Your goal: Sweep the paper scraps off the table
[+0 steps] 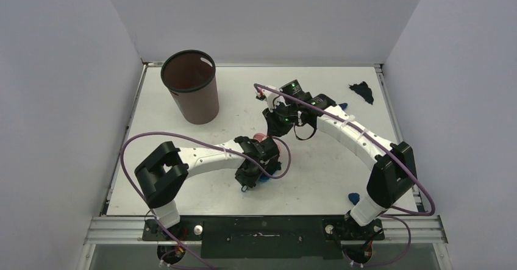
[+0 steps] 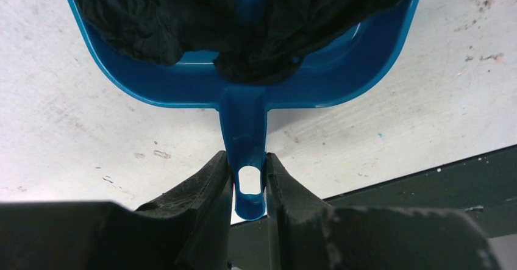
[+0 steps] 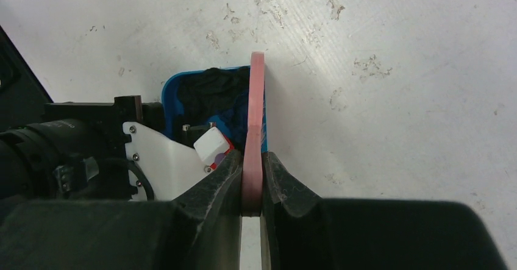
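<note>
My left gripper [image 1: 250, 174] is shut on the handle of the bright blue dustpan [image 2: 244, 81], which rests on the white table [image 2: 91, 142]. Crumpled black paper scraps [image 2: 152, 14] lie inside the pan. My right gripper [image 1: 274, 125] is shut on the pink hand brush [image 3: 256, 111], held edge-on beside the dustpan [image 3: 174, 93], with black scraps [image 3: 213, 90] showing in the pan. In the top view the brush [image 1: 264, 138] sits just behind the left gripper. A black scrap [image 1: 362, 91] lies at the far right, a small blue one [image 1: 342, 106] by the right arm, and another blue one [image 1: 353, 197] near the right base.
A tall brown bin [image 1: 192, 87] stands at the far left of the table [image 1: 317, 172]. The left arm's wrist and camera [image 3: 61, 154] fill the left of the right wrist view. The table's dark front rail [image 2: 427, 184] lies close in front of the dustpan handle.
</note>
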Tool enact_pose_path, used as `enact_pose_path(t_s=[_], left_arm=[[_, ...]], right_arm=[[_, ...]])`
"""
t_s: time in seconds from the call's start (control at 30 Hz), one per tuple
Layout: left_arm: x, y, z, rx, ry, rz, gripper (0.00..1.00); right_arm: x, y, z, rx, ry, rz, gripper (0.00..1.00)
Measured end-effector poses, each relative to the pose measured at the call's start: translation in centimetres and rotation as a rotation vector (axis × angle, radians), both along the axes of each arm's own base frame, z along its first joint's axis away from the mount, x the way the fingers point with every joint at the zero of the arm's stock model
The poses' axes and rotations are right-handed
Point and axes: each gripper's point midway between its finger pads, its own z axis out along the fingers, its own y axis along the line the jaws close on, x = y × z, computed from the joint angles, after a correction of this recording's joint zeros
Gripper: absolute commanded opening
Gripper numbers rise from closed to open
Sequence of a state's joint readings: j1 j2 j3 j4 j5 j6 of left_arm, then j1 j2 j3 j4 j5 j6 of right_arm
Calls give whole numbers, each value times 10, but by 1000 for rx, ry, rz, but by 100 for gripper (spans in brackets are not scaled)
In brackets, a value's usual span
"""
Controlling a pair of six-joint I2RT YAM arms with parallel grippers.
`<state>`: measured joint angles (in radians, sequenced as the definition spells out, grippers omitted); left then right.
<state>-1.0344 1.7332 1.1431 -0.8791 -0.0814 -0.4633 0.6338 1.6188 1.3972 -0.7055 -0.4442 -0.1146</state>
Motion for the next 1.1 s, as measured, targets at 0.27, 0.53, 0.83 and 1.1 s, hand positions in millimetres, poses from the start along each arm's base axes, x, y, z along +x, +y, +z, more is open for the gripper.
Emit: enact_pose_path(t_s=[0.27,0.53,0.83,1.1], left_arm=[[21,-8,9,-75,-142,-19,0],[30,-17,-4,-161,-263,-70,0],[44,-32,-6,-250,-397,-91,0],[51,-40,-1,-291,-435,-81,0]], right_arm=[[2,-24,23,42,-2,-53,5],[5,-29,43,39,-41,-50,5],[8,-41,84,43,-170,-58,5],[23,-68,93,5,-227,-149,5]])
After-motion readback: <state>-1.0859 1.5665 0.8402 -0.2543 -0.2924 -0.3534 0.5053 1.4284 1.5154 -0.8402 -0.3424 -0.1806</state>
